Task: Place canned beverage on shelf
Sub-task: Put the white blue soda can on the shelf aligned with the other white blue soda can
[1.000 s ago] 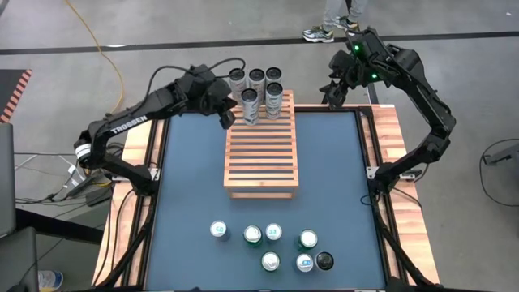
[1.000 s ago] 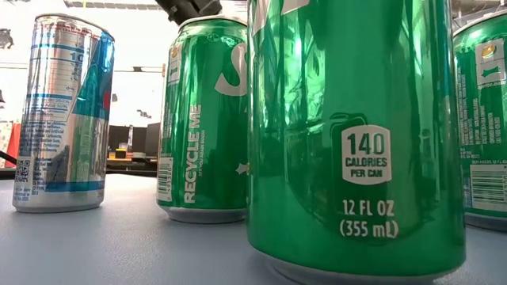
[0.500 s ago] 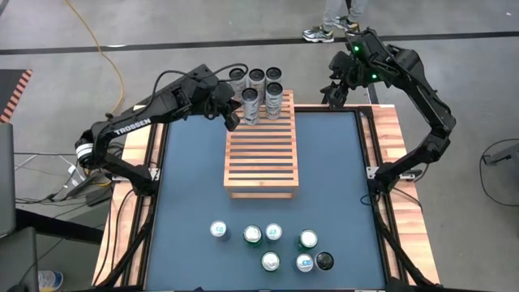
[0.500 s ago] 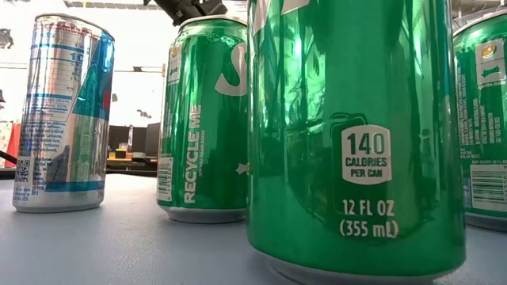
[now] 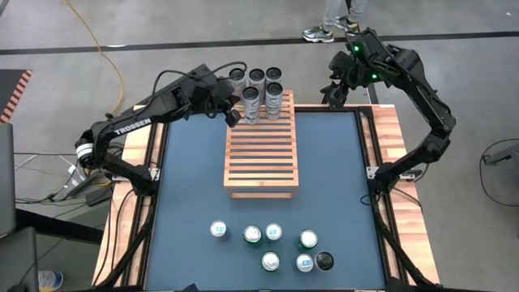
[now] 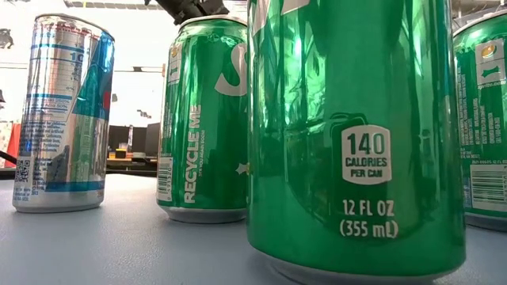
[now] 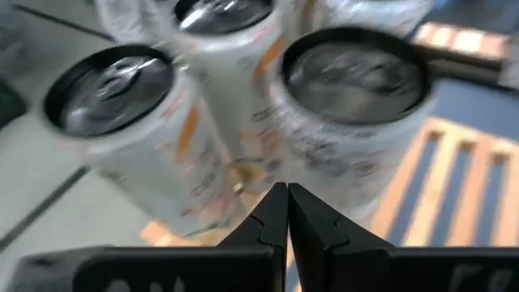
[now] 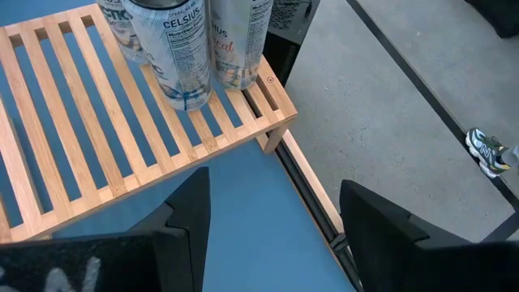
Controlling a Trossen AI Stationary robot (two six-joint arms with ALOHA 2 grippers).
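We see glossy metal Sprite cans (image 6: 356, 134), a pale slatted wooden shelf (image 8: 122, 130), a matt blue table (image 5: 332, 186) edged in wood, and matt dark plastic gripper fingers (image 8: 190, 211).

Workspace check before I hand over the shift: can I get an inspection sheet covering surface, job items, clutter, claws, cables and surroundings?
Surface: blue table with wooden border, bare around the rack.
Job items: wooden shelf mid-table; tall cans grouped at its far end; seven cans waiting near the front edge.
Clutter: nothing seen.
Claws: left claw shut, empty, beside the shelf's far-left corner, close to the tall cans; right claw open, empty, waiting over the far-right table corner.
Cables: yellow cable on the floor, far left.
Surroundings: grey floor; a person's shoes beyond the table.
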